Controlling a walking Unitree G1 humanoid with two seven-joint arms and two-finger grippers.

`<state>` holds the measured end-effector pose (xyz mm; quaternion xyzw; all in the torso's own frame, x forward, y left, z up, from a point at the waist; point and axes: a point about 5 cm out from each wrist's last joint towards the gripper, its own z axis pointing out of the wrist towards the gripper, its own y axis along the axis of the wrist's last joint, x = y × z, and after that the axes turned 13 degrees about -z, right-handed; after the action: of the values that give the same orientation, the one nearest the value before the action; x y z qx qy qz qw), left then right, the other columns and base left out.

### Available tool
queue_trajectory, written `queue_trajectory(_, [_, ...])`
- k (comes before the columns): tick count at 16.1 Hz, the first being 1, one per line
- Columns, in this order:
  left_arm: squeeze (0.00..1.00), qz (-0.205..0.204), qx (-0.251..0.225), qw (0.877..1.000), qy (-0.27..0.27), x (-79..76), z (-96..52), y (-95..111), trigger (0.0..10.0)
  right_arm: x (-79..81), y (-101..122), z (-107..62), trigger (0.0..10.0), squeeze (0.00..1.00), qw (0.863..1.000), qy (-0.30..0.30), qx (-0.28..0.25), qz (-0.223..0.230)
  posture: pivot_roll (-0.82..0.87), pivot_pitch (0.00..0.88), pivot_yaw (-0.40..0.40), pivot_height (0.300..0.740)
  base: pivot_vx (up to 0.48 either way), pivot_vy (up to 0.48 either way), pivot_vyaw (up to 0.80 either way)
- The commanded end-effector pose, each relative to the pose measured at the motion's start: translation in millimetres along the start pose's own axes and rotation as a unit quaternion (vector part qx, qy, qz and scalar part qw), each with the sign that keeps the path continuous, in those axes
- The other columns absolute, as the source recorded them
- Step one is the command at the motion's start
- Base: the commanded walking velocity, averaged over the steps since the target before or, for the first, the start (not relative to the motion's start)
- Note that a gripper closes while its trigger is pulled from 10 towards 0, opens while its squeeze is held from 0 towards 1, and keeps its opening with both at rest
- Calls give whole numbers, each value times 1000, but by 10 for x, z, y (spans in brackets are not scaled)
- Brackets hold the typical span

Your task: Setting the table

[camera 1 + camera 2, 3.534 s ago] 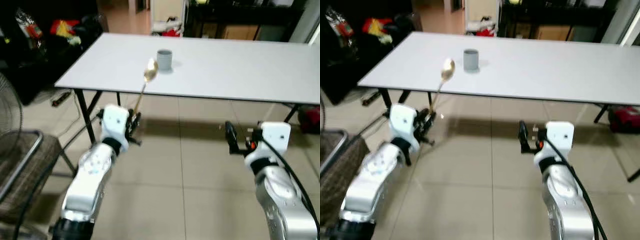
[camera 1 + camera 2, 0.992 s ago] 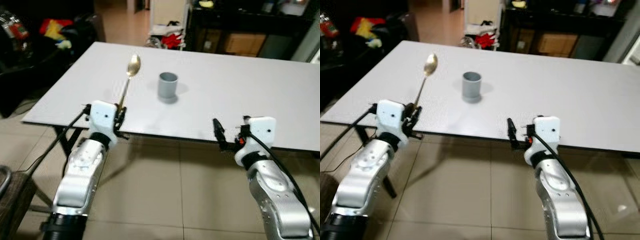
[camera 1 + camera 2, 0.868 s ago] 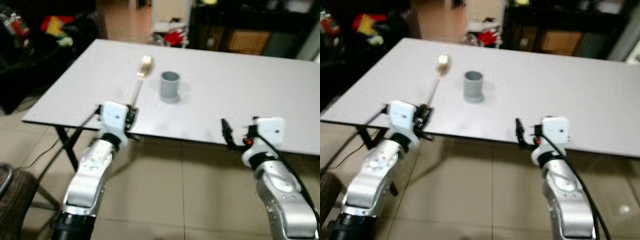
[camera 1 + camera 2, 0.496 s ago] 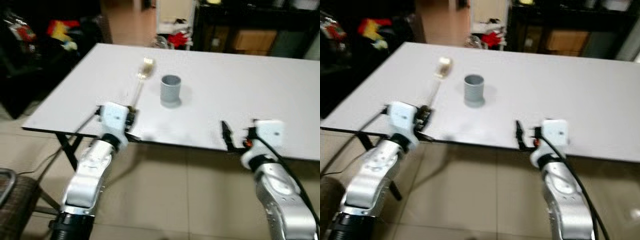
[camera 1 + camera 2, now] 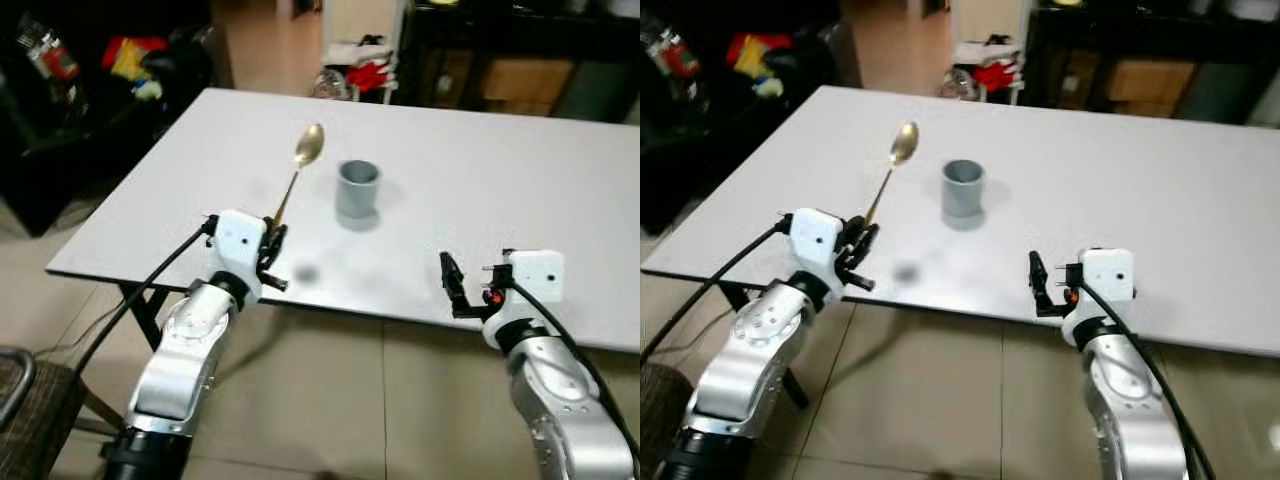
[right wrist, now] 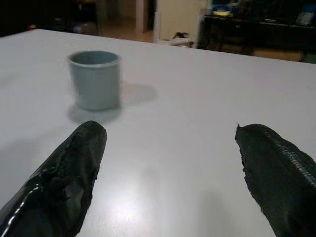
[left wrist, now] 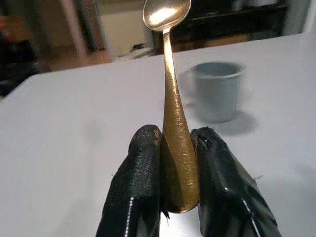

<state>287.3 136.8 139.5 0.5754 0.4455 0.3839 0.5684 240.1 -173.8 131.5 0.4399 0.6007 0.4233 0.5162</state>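
Observation:
A golden spoon (image 5: 298,171) stands upright with its bowl up, its handle pinched in my left gripper (image 5: 271,247), which is shut on it over the near left part of the white table (image 5: 520,190). In the left wrist view the spoon (image 7: 173,108) rises between both black fingers (image 7: 140,182). A grey cup (image 5: 357,192) stands upright on the table, just right of the spoon and beyond it. My right gripper (image 5: 449,287) hovers at the table's near edge, open, with nothing between its fingers (image 6: 69,173); the cup (image 6: 95,79) lies ahead of it.
The table's near edge runs beneath both grippers. Dark furniture and colourful clutter (image 5: 130,60) stand to the far left, a dark cabinet (image 5: 500,50) behind the table. A chair's edge (image 5: 20,400) sits at the lower left on the tiled floor (image 5: 340,400).
The camera has come closer to the table. Both grippers now reach over its near edge instead of hanging before it. The spoon stays held upright in the left gripper.

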Motion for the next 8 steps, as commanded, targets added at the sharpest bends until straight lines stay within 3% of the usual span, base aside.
queue_trajectory(1, [0,6,0,1000,8,44,-23,10,10000,22,32,-9,10000,0,1000,10,-4,-2,-70,0,-10,740,304,0,0])
queue_trajectory(5, [0,10,27,1000,-9,-39,-37,-108,10000,41,-12,-43,10000,0,1000,16,10,-5,-87,0,0,740,292,0,0])
queue_trajectory(6, [0,10,32,999,-11,-48,-38,-127,10000,41,-15,-46,10000,0,1000,17,11,-6,-87,0,0,740,0,0,0])
queue_trajectory(8, [0,27,93,995,2,-77,-80,-352,10000,39,-52,-84,10000,0,999,35,22,-15,-98,0,-8,740,0,0,0])
